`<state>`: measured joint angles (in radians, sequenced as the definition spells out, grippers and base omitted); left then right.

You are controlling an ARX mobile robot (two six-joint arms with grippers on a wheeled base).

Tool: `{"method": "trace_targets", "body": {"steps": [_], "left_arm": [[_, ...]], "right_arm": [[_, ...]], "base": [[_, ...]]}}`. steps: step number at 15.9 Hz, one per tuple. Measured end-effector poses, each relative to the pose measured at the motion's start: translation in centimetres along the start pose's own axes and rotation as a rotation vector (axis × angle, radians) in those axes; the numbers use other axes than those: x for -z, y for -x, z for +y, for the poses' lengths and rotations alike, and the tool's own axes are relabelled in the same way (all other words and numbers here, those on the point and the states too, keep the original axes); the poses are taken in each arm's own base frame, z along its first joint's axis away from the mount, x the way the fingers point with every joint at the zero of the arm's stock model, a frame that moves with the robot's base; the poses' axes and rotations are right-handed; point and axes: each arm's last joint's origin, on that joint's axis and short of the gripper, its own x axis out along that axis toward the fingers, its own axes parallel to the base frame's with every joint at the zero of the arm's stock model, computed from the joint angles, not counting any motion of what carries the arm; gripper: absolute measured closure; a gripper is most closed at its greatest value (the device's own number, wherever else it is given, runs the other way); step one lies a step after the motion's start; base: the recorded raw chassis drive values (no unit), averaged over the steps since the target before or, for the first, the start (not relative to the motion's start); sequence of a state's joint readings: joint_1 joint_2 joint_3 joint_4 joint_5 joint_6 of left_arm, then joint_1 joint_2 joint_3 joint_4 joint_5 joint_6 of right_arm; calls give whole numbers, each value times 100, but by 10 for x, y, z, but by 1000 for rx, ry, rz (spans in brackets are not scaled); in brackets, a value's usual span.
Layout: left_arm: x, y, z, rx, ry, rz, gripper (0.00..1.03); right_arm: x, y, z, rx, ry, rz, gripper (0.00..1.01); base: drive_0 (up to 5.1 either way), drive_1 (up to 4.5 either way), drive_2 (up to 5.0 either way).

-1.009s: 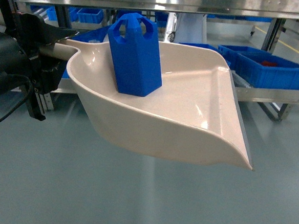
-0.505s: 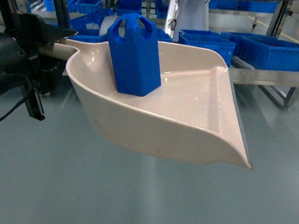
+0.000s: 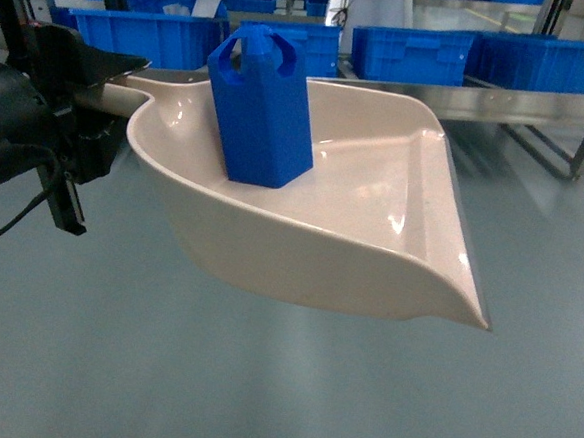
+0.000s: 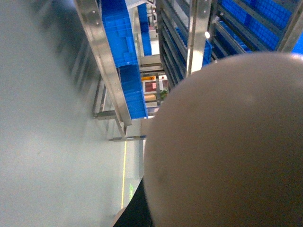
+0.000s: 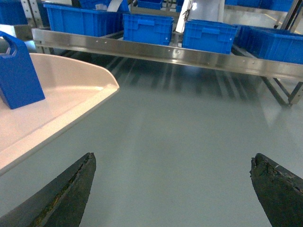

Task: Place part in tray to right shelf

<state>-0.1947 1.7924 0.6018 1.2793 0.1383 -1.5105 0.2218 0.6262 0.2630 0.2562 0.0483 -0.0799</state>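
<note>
Your left gripper [image 3: 105, 91] has its jaws clenched on the tray [image 3: 371, 235] handle, the part [image 3: 263, 107] standing upright inside near that handle. The right shelf [image 3: 521, 103] rail lies ahead, beyond the tray's lip. Your right gripper [image 5: 182, 189] hangs released, empty.

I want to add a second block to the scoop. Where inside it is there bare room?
The tray is bare from the part across to its raised side and flat lip. The crowded end is by the handle, where the part stands.
</note>
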Motion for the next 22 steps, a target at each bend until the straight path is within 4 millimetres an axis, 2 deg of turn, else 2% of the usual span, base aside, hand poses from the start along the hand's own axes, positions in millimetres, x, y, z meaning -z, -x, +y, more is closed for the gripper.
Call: {"method": "trace_targets", "body": {"steps": [9, 22], "left_arm": [[0, 0, 0, -2, 0, 0, 89], [-1, 0, 0, -1, -2, -2, 89]], "right_arm": [[0, 0, 0, 0, 0, 1, 3], [0, 0, 0, -1, 0, 2, 3]], "base": [[0, 0, 0], [295, 161, -491]]}}
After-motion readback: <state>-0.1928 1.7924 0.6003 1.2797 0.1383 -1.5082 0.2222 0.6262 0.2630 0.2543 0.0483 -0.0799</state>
